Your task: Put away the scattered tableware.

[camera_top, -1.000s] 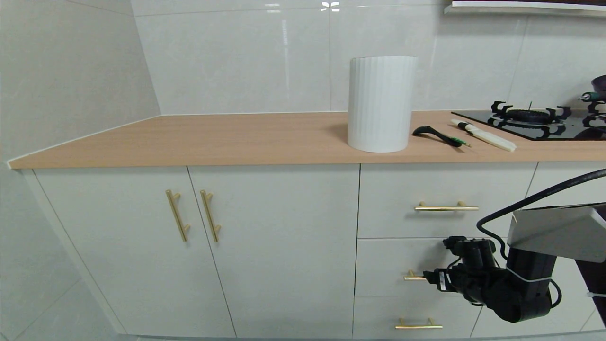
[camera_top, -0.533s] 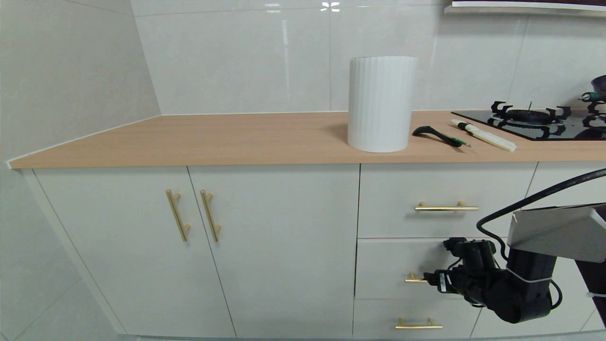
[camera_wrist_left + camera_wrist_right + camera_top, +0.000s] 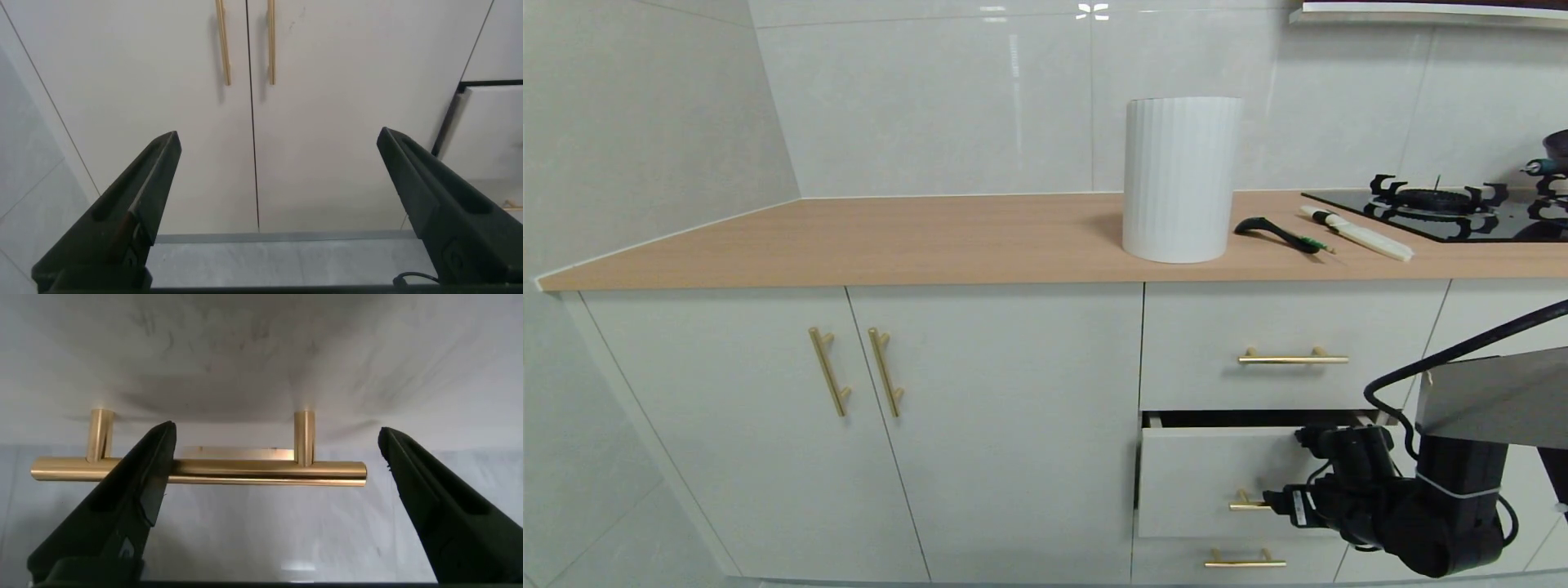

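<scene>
Tableware to be stored consists of two items: a black-handled utensil point(image 3: 1282, 234) and a white utensil point(image 3: 1356, 233). Both lie flat on the countertop point(image 3: 931, 237), just beside each other, between the white ribbed canister point(image 3: 1180, 180) and the hob point(image 3: 1437, 204).

Step in hand, as judged: opening the storage. The middle drawer point(image 3: 1201, 482) stands partly out of the cabinet front, with a dark gap along its top edge. The right gripper point(image 3: 1278, 496) sits at the drawer handle point(image 3: 1250, 505). In the right wrist view its fingers are spread wide, with the brass bar running across just beyond them — no clamping grip on the bar is visible. The left gripper point(image 3: 278, 147) is also released. It hangs low with fingers apart, facing the cupboard doors point(image 3: 327, 106), and holds nothing.

Next move, as judged:
- Draw the drawer out further, since the present gap looks too narrow to admit a utensil.
- Keep the pull straight along the drawer's travel — an unclamped bar may slip off the fingers.
- Then raise one arm to the countertop and pick up the utensils.
</scene>
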You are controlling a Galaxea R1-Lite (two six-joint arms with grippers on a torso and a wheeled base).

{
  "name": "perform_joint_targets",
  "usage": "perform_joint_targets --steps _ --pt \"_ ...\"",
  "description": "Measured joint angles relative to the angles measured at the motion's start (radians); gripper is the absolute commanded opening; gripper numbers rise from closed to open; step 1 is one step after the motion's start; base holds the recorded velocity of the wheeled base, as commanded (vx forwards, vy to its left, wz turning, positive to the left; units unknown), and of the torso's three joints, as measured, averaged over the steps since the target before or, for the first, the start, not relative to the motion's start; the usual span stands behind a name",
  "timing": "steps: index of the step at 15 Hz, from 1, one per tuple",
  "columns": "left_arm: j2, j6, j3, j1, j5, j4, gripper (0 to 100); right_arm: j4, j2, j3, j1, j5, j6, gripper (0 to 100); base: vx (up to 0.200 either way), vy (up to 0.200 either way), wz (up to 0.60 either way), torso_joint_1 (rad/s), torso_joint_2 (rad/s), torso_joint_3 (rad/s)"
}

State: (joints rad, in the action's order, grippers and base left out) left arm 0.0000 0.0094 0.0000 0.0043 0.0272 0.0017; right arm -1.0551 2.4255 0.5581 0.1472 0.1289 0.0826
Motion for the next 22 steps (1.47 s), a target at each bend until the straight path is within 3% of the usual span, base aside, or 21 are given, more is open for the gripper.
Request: perform_joint_targets --steps 3,5,8,11,15,18,22 --pt "0.000 0.000 0.000 0.000 0.000 0.000 100 0.032 -0.136 -0.110 0.017 -0.006 -0.012 100 0.000 0.000 0.00 0.000 0.00 0.000" --pt "0.000 0.000 0.000 0.000 0.000 0.000 100 0.141 -0.279 -0.162 0.028 -0.017 -0.033 100 0.000 0.000 0.00 0.000 0.00 0.000" --pt "0.000 0.000 0.000 0.000 0.000 0.000 100 0.325 -0.515 -0.167 0.058 -0.031 -0.041 100 0.000 0.000 0.00 0.000 0.00 0.000" --pt "0.000 0.000 0.000 0.000 0.000 0.000 100 0.386 -0.633 -0.101 0.086 -0.034 -0.027 100 0.000 0.000 0.00 0.000 0.00 0.000" --pt "0.000 0.000 0.000 0.000 0.000 0.000 100 0.363 -0.561 -0.003 0.105 -0.018 -0.010 100 0.000 0.000 0.00 0.000 0.00 0.000" --pt "0.000 0.000 0.000 0.000 0.000 0.000 100 0.256 -0.433 0.015 0.110 0.002 0.012 100 0.000 0.000 0.00 0.000 0.00 0.000" --pt "0.000 0.000 0.000 0.000 0.000 0.000 100 0.229 -0.331 0.020 0.111 0.005 0.031 100 0.000 0.000 0.00 0.000 0.00 0.000"
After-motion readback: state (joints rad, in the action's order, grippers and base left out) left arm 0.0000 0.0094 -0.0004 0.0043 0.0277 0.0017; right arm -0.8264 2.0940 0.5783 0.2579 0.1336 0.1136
